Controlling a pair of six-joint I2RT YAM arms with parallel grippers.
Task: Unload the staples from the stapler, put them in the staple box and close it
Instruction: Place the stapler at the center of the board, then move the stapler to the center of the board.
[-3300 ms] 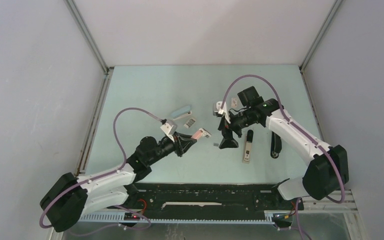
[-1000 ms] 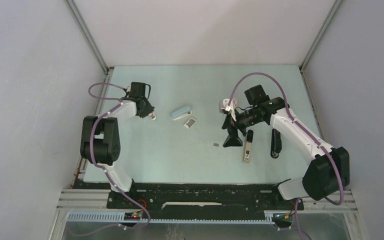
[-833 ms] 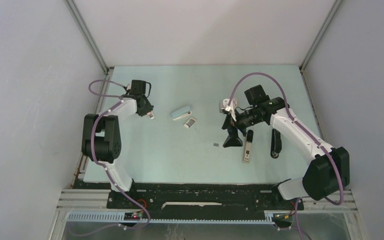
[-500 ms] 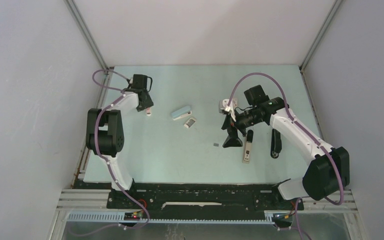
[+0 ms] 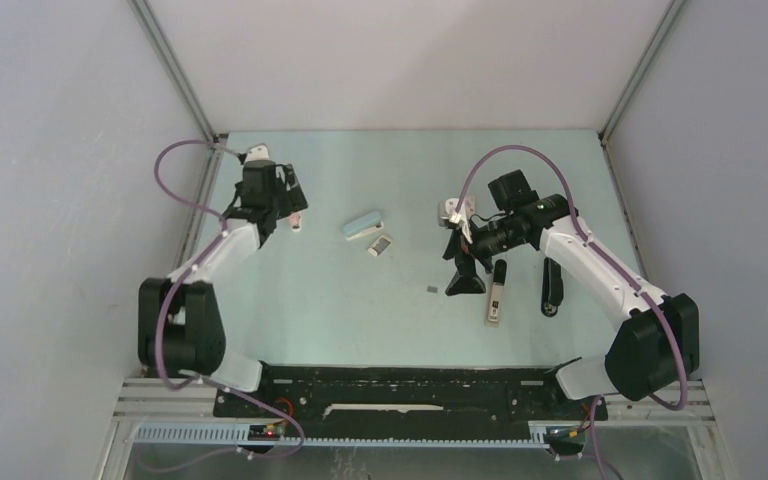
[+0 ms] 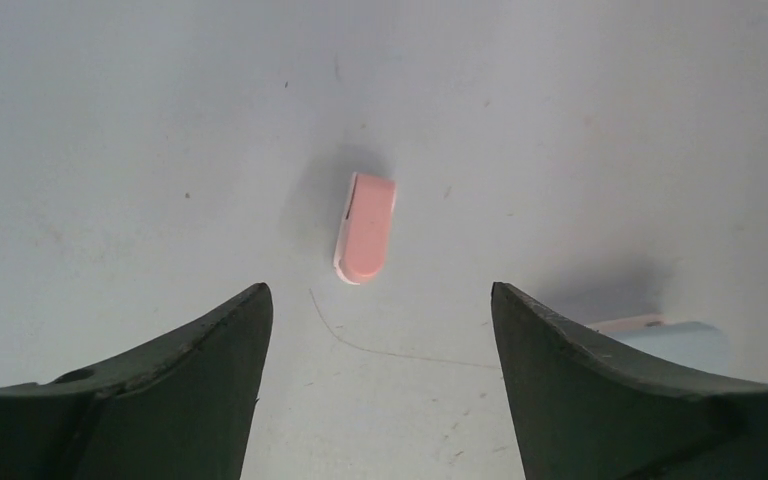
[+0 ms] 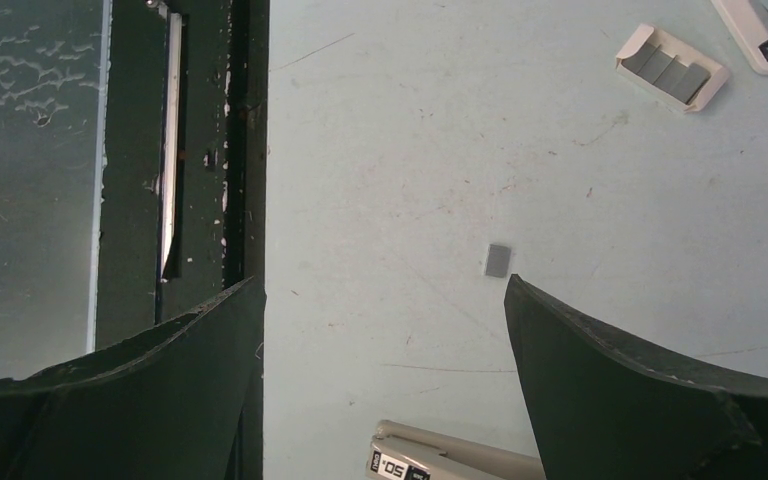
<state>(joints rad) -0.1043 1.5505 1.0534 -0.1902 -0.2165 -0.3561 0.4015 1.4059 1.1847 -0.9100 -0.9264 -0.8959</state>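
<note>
Plainly the left pincer (image 6: 380,300) gapes wide, empty, above the pink stapler (image 6: 365,227).

The top camera sits high behind the arm bases and looks down and forward over the whole table (image 5: 360,320), from far off. The left wrist camera looks down past the left gripper (image 6: 378,290), close over the table's far left part. Its pink stapler (image 6: 365,227) and blue stapler (image 6: 680,342) (only a corner) show in the top view too. The right wrist camera looks down past the right gripper (image 7: 382,282), with the dark near rail (image 7: 210,200) along its left side. Its staple strip (image 7: 498,259) and staple box (image 7: 672,75) also lie in the top view.
</note>
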